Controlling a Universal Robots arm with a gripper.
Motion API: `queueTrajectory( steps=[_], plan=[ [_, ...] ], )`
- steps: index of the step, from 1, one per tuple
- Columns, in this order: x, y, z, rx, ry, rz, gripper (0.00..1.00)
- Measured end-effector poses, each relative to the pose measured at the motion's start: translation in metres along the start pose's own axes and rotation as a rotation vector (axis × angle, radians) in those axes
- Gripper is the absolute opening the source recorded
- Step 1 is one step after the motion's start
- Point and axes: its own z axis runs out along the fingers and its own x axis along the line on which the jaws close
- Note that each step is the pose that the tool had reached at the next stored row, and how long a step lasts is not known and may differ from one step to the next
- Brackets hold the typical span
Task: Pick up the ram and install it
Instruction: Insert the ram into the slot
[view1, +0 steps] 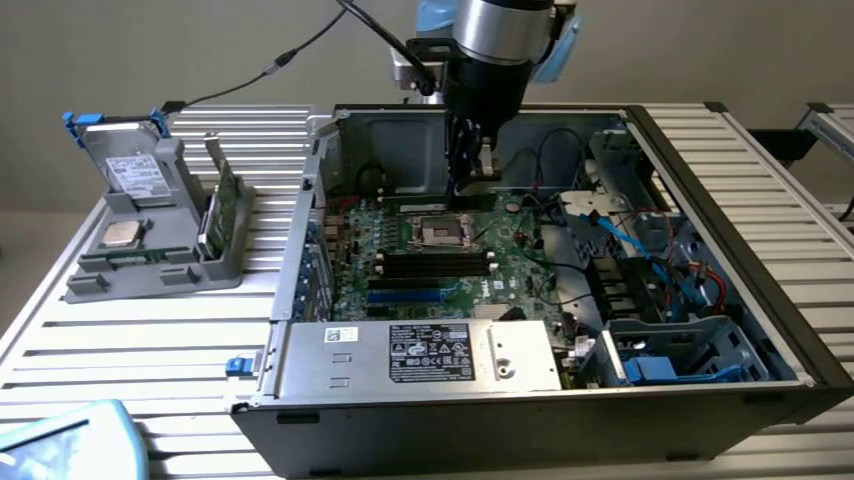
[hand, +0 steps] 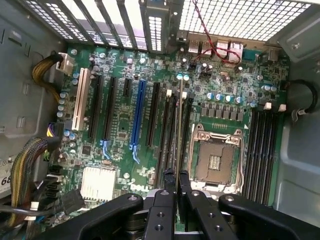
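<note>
- Gripper (hand: 176, 181) clamped on the ram (hand: 178, 125), fingers (hand: 168, 186) tight against its faces.
- Ram held edge-on over the black memory slots (hand: 164, 135) beside the CPU socket (hand: 215, 160).
- In the exterior view, gripper down inside the open computer case (view1: 534, 430), at 12 o'clock from the socket; grey parts stand (view1: 120, 285) well apart at 9 o'clock.

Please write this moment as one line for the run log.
gripper shut on ram | ram edge-on over memory slots beside CPU socket | inside open computer case | seated: cannot tell
</note>
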Motion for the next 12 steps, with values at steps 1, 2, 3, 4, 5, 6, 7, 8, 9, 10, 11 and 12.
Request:
queueTrajectory(
  steps=[1,2,3,4,5,6,7,8,9,10,11,12],
  plan=[
    [0.000,-0.0002,0.0019,0.0000,-0.0008,0.007,0.14],
    [0.000,-0.0004,0.0036,0.0000,-0.0015,0.014,0.14],
    [0.000,-0.0006,0.0054,0.0000,-0.0023,0.022,0.14],
    [0.000,-0.0008,0.0072,0.0000,-0.0029,0.027,0.14],
    [0.000,-0.0010,0.0090,0.0000,-0.0033,0.031,0.14],
    [0.000,-0.0012,0.0108,0.0001,-0.0036,0.033,0.14],
    [0.000,-0.0014,0.0126,0.0001,-0.0037,0.034,0.14],
    [0.000,-0.0016,0.0144,0.0000,-0.0036,0.034,0.14],
    [0.000,-0.0018,0.0162,0.0000,-0.0037,0.034,0.14],
    [0.000,-0.0020,0.0180,0.0001,-0.0038,0.035,0.14],
    [0.000,-0.0021,0.0200,0.0001,-0.0040,0.036,0.14],
    [0.000,-0.0022,0.0216,0.0001,-0.0040,0.036,0.14]
  ],
)
